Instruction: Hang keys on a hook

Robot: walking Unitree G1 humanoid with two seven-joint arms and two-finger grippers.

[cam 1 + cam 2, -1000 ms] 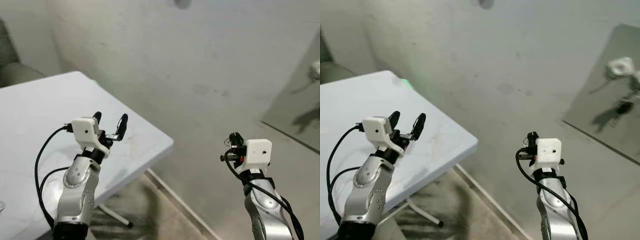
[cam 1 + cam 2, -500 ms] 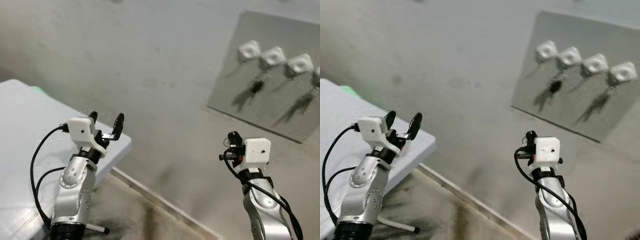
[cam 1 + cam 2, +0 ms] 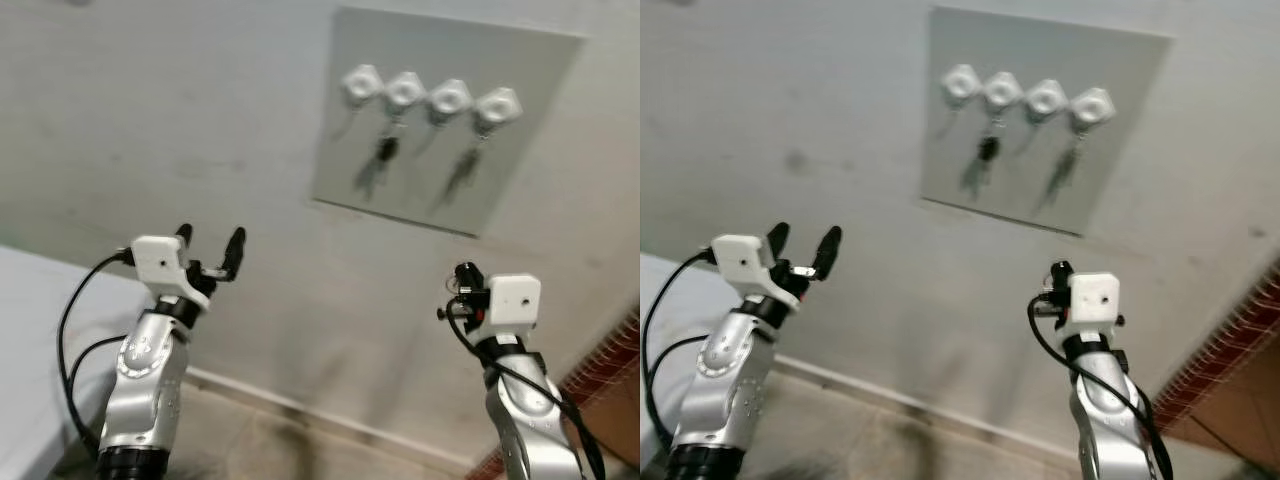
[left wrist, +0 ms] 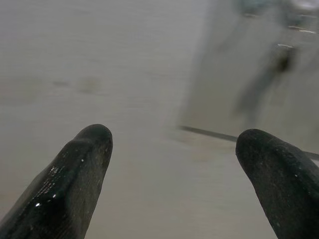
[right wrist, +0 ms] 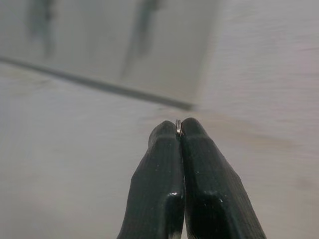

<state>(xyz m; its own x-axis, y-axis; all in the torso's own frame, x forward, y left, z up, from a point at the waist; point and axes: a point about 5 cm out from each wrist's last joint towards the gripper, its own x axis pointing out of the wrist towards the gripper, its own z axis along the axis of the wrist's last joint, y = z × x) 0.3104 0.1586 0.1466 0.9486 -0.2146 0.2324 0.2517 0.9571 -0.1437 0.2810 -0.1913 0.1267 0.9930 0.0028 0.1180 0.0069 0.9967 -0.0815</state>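
I face the wall board (image 3: 520, 130), a grey panel at 12 o'clock carrying four white hooks (image 3: 430, 97) in a row. Dark key bunches already hang from the second hook (image 3: 383, 152) and the fourth (image 3: 468, 165); the first and third hooks look bare. My right gripper (image 5: 179, 130) is raised at 4 o'clock, below the board and well apart from it, its two fingers pressed together on a thin metal key ring (image 5: 178, 127) whose edge just peeks out between the tips; the keys themselves cannot be made out. My left gripper (image 3: 209, 243) is held up at 9 o'clock with its fingers spread wide and nothing between them, pointing at the plain wall beside the board. A corner of the pale desk (image 3: 20, 330) shows at 8 o'clock. By my reading, this is the approach step: the ring is carried but not yet hung. Next I would need to close in, lift the right gripper to a bare hook and slip the ring over it.
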